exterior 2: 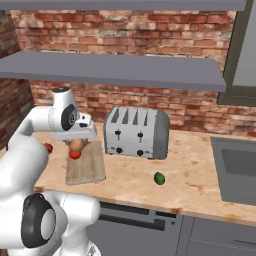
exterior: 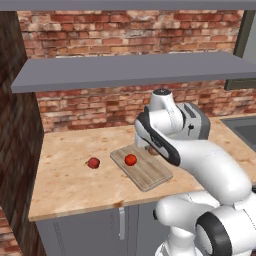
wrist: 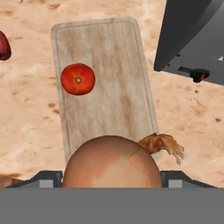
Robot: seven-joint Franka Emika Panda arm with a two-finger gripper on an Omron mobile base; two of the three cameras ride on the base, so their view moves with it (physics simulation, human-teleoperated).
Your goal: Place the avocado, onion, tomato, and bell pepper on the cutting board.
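Big and brown, the onion [wrist: 111, 162] sits closest in the hand view, squeezed between the two finger tips of the gripper [wrist: 111, 177], which stands wide around it. It hangs over the near end of the cutting board [wrist: 113, 70] and does not seem to touch the wood. On the board lies the tomato [wrist: 78, 79], smooth and bright red, toward the left side. Left of the board, the darker red bell pepper [exterior: 93, 162] rests alone on the counter [exterior: 70, 175]. In the right base view the green avocado [exterior 2: 159, 178] sits on the counter, well to the right of the board and in front of the silver toaster [exterior 2: 136, 131].
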